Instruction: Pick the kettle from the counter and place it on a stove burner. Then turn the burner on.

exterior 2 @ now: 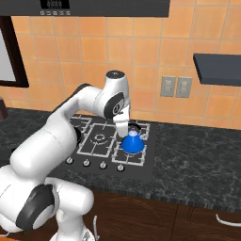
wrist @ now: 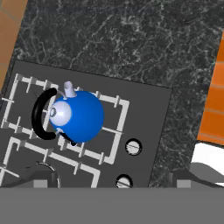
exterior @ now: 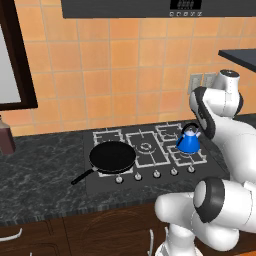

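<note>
While the white arm with dark joints reaches forward from the base and bends at the elbow so that its hand points down over the cooktop, the gripper (exterior 2: pixel 125 128) hangs just above the small bright blue cone-shaped kettle (exterior 2: pixel 132 142) and looks straight down on it. How far apart its fingers stand cannot be told; the hand hides them in both base views, and the hand view shows nothing between them. One kettle stands upright below the gripper on the white grate of a burner of the black stove (exterior: pixel 150 172), with its thin black loop handle (wrist: pixel 40 114) beside the blue body (wrist: pixel 81 116) and a pale spout and knob on top. One black frying pan (exterior: pixel 112 157) with a long handle sits on a burner well apart from the gripper, toward the arm's left. Five round knobs (exterior: pixel 156 174) run in a row along the stove's front edge, two of them near the kettle in the hand view. One dark grey-black marbled stone counter (exterior 2: pixel 197 155) carries the stove and spreads out to both sides of the gripper.
</note>
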Robot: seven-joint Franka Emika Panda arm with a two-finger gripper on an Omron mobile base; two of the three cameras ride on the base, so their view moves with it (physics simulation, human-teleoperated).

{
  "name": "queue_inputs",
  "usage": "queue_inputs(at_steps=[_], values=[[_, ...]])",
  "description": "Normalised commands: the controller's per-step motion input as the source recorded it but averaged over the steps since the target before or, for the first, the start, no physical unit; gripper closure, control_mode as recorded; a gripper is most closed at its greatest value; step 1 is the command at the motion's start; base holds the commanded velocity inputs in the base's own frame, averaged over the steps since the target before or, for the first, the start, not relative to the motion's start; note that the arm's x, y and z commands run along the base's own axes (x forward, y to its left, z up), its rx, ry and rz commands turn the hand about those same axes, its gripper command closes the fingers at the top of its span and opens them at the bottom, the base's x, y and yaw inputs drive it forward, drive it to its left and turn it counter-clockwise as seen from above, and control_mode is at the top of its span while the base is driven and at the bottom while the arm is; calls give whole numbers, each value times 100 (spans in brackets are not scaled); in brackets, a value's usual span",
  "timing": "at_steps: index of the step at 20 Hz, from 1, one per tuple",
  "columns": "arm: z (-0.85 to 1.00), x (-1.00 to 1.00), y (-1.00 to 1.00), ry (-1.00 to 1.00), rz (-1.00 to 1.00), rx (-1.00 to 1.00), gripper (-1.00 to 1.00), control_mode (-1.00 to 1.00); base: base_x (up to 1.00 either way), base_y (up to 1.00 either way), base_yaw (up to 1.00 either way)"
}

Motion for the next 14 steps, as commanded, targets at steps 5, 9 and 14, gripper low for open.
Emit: queue_inputs(at_steps=[5,9,14], values=[[-18,-58,24,0,55,0,-100,-100,0,0,0],[-43,-13,-13,1,63,-2,-100,-100,0,0,0],[-45,1,-9,5,49,-4,-100,-100,0,0,0]])
